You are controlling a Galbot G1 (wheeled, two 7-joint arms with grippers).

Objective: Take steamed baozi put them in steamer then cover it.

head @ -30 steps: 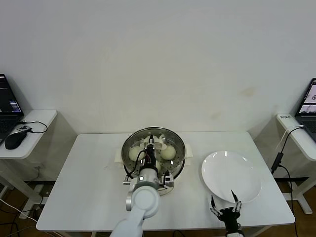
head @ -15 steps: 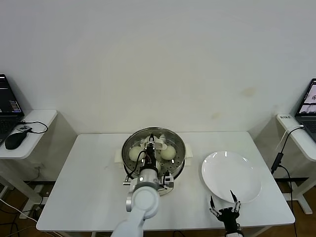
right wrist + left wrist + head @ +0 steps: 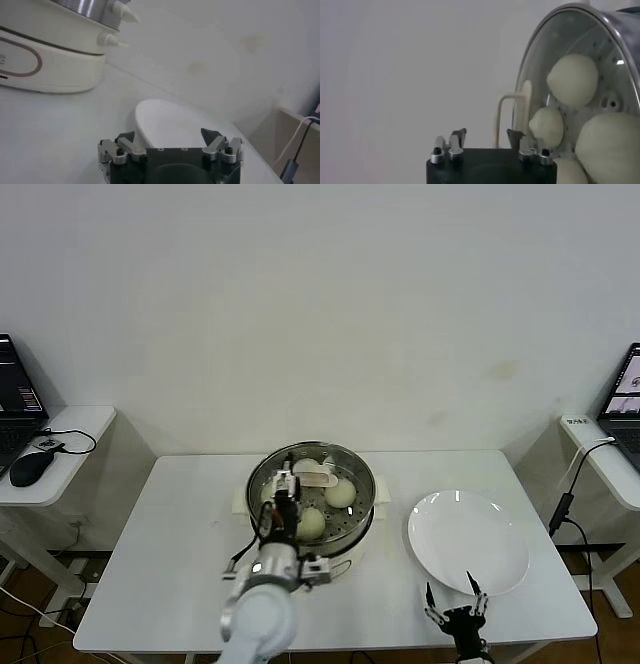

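Centrally on the white rectangular desk [image 3: 180, 524] stands the round shiny stainless-steel steamer [image 3: 311, 489] on its cream-white electric base, with bare desk surface open to both sides of it and its far side near the desk's back edge. Just over the steamer's near-left rim hangs the left gripper [image 3: 281, 484], its jaws apart and closed on nothing. Ahead of those jaws, seen from the left wrist, the round clear glass cover [image 3: 570, 80] with its metal rim lies on the steamer, and its cream-white bar handle [image 3: 512, 117] stands just beyond the gap between the jaws, clear of both fingertips [image 3: 457, 137]. Through the glass show the smooth cream-white steamed baozi [image 3: 573, 80], resting on the perforated tray, all beyond the jaws and under the cover. Well to the right of the steamer lies a flat round white plate [image 3: 468, 542], its near edge close to the desk's front edge. Right gripper [image 3: 457, 602] hangs at that front edge, just this side of the plate, jaws wide apart and empty; from the right wrist the plate's rim [image 3: 165, 117] lies directly ahead of the jaws, with the steamer's base [image 3: 47, 55] farther off to one side.
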